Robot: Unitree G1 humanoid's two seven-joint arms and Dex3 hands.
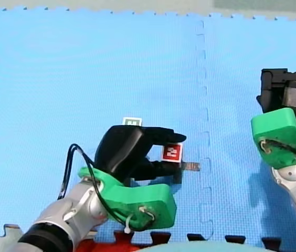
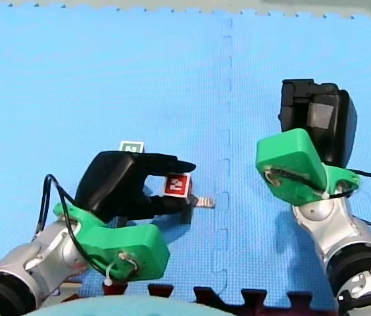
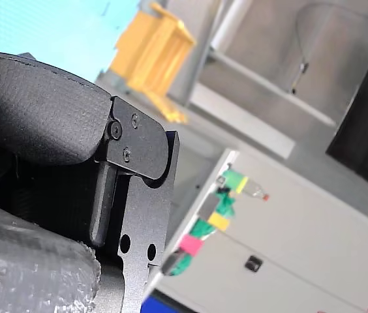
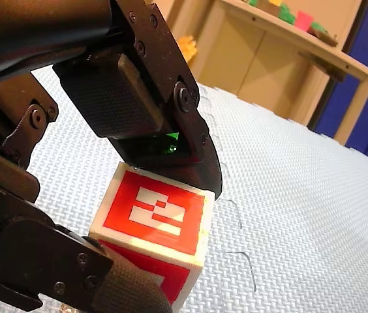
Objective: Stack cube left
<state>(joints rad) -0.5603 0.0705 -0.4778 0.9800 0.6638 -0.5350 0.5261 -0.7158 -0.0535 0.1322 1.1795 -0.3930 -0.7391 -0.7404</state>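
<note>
Red cube (image 2: 176, 185) pinched in left robot hand (image 2: 123, 181); right robot hand (image 2: 317, 125) over mat (image 2: 106, 66).

There are 2 cubes, 1 red cube (image 1: 171, 153) and 1 green cube (image 1: 131, 122); 2 robot hands, 1 left hand (image 1: 129, 149) and 1 right hand (image 1: 287, 100); and 2 blue mat tiles (image 1: 59, 68).

you've got left hand (image 1: 129, 149): black | red cube with white-edged faces (image 1: 172, 153): white blocky code mark on red | green-and-white cube (image 1: 131, 121): green mark, white border | right hand (image 2: 317, 122): black | green plastic wrist shells (image 1: 132, 197): bright green, both arms | blue foam puzzle mat (image 1: 85, 63): plain blue, fine dimpled texture
</note>
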